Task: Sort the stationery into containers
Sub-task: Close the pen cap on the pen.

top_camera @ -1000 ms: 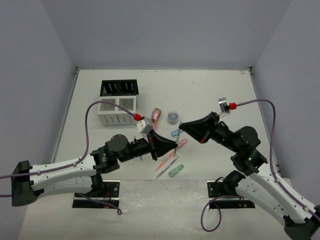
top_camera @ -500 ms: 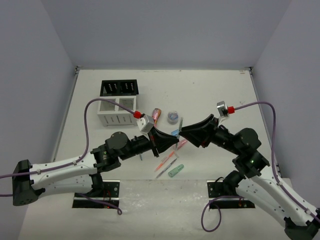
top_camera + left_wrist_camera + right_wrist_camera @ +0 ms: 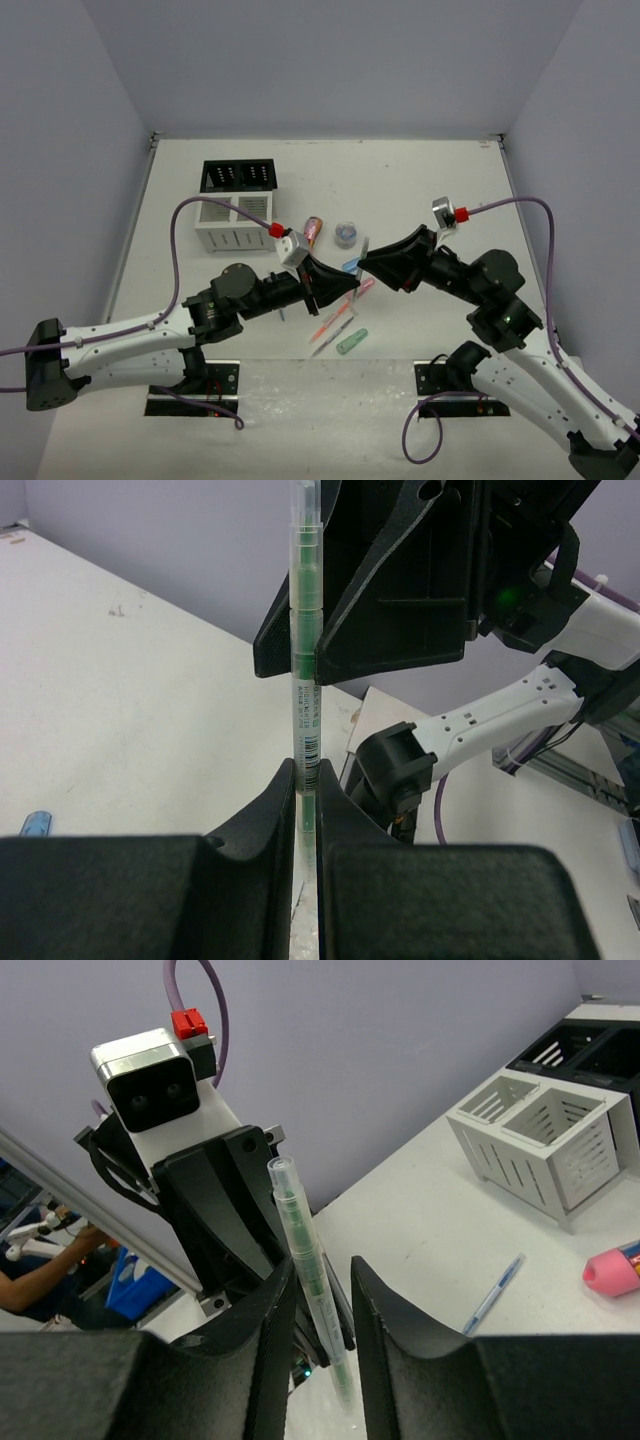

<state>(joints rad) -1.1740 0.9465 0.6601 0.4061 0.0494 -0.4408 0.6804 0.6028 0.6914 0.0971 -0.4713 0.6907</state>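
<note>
A clear pen with a green core [image 3: 305, 630] stands upright between the two grippers, above the table. My left gripper [image 3: 307, 780] is shut on its lower end. My right gripper [image 3: 322, 1280] is open around the same pen [image 3: 310, 1260]: one finger lies against it and a gap shows on the other side. In the top view the two grippers meet tip to tip, left [image 3: 350, 283] and right [image 3: 366, 256]. The containers stand at the far left: a black slotted rack [image 3: 238, 176] joined to a white slatted box [image 3: 235, 225].
Below the grippers lie a pink capsule [image 3: 364, 287], a blue capsule [image 3: 350, 266], orange and grey pens [image 3: 330, 325] and a green capsule [image 3: 352, 341]. A pink patterned tube [image 3: 314, 231] and a small roll [image 3: 346, 234] sit further back. A blue pen [image 3: 495, 1295] lies near the white box [image 3: 540, 1140].
My right gripper has gone from shut to open, and its jaws now stand round the pen. The left gripper has lifted the pen a little toward it.
</note>
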